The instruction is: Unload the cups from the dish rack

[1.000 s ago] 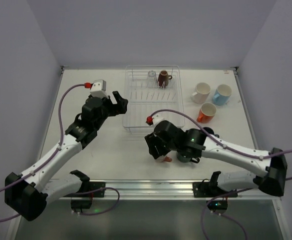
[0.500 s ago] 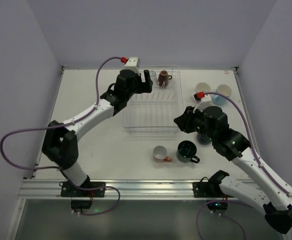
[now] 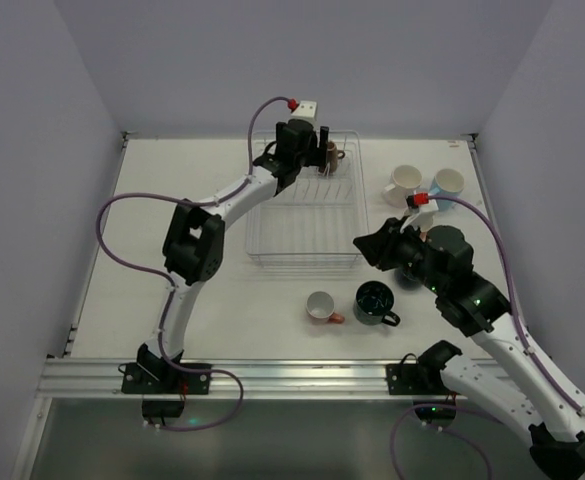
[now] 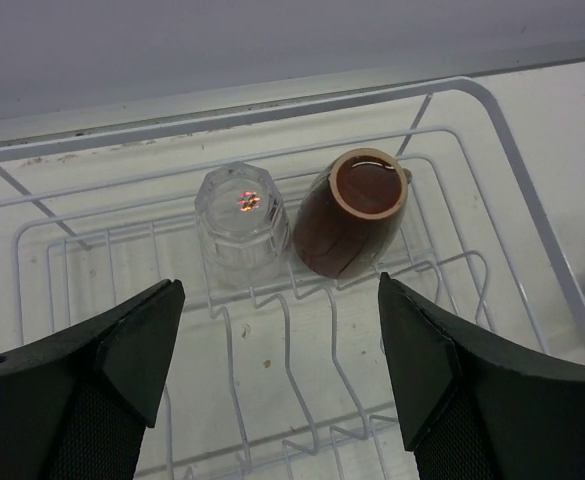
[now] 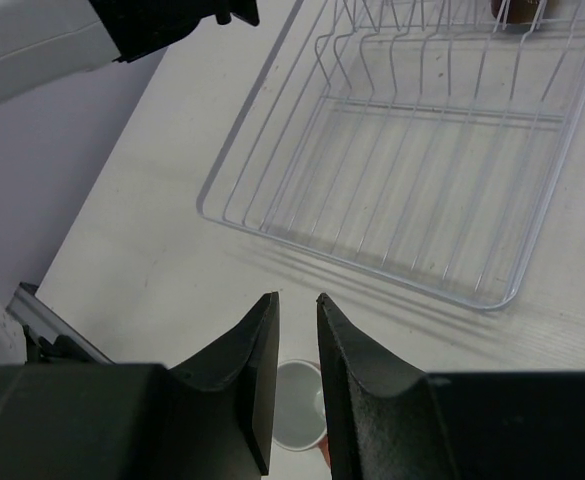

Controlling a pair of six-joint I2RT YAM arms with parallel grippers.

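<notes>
Dish rack (image 3: 302,262) sits at the far middle of the table (image 3: 192,290), and only its far end is occupied. We see the left gripper (image 4: 280,290) poised above that end, its fingers spread wide and empty. The right gripper (image 5: 294,305) hovers over the table near the rack's front edge, its fingers drawn almost together on nothing. A dark brown cup (image 4: 347,215) leans in the rack, mouth tilted up. A clear glass (image 4: 240,225) stands inverted just beside it. We judge that the step in hand is to pick one of this pair. The spread fingers span both, so we centre them on one item only. We descend clear of the rack wire, close on the item's wall, and lift straight up.
</notes>
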